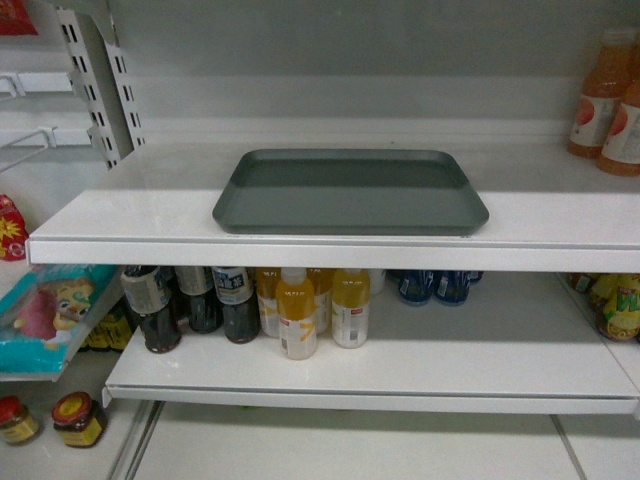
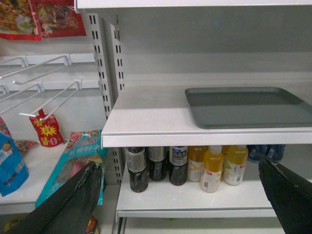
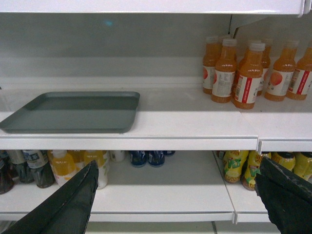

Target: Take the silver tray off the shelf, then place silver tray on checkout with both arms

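The silver tray lies flat on the white shelf, near its front lip, with nothing on it. It also shows at the right of the left wrist view as the tray and at the left of the right wrist view as the tray. My left gripper is open, its black fingers spread wide, below and short of the shelf. My right gripper is open too, back from the shelf and lower than the tray. Neither gripper appears in the head view. The checkout is out of view.
Orange juice bottles stand on the tray's shelf at the right. Dark, yellow and blue bottles fill the lower shelf. Slotted uprights, wire hooks and snack bags are to the left.
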